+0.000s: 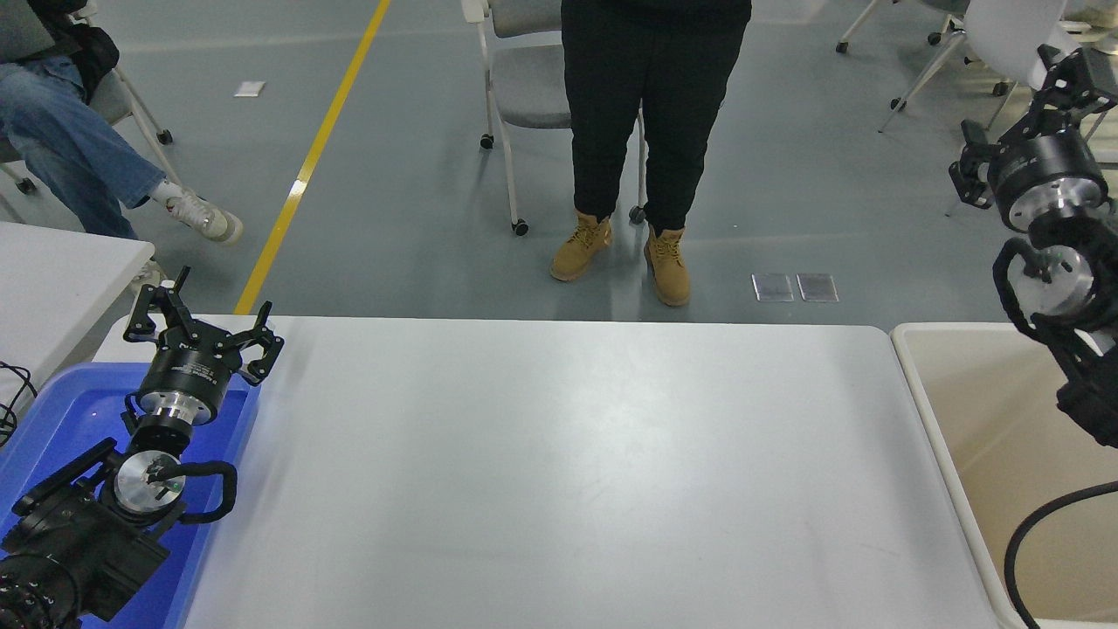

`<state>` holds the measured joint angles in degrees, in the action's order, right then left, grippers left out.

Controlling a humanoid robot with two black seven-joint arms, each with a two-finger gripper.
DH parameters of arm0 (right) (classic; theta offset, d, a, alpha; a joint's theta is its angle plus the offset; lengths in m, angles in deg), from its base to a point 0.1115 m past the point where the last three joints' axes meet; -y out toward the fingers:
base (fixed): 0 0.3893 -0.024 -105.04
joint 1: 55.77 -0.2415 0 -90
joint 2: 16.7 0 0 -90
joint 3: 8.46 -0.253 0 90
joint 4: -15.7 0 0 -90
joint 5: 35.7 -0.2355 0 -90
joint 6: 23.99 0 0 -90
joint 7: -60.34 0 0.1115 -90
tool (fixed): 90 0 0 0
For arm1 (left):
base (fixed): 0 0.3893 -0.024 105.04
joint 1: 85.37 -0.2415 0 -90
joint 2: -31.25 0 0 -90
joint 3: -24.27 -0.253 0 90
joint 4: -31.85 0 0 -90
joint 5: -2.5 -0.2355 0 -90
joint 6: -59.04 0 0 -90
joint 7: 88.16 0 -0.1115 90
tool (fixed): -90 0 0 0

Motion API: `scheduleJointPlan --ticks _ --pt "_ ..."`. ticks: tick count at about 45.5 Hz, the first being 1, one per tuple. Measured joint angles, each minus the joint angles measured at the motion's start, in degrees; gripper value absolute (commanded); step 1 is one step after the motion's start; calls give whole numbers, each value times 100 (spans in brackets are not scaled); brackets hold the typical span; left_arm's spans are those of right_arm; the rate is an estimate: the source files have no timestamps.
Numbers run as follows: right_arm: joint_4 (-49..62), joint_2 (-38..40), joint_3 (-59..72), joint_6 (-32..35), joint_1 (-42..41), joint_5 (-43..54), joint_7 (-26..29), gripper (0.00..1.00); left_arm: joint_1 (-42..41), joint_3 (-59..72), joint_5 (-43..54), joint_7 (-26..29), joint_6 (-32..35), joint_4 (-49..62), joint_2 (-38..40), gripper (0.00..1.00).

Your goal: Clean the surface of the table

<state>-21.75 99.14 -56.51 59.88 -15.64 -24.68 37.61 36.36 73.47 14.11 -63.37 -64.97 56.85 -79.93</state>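
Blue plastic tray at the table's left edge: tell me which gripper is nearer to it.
Left. The left gripper hangs over the blue plastic tray's far corner; the right gripper is raised at the opposite side, past the white table surface.

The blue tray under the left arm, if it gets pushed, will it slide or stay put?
Probably slides: the blue tray sits on the glossy white table. It looks like thin, light plastic. One end seems to overhang the table's left edge, so a push that way might tip it.

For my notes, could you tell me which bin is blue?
The blue bin at the table's left, under the left gripper; the bin at right is beige.
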Motion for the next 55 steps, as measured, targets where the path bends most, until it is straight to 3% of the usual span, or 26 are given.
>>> scheduleJointPlan --ticks 36,55 --pt "-169 -224 67 430 1271 9 -297 98 0 2 -1 0 0 2 0 100" --pt "-498 -251 68 543 1652 13 -903 98 0 2 -1 0 0 0 0 100"
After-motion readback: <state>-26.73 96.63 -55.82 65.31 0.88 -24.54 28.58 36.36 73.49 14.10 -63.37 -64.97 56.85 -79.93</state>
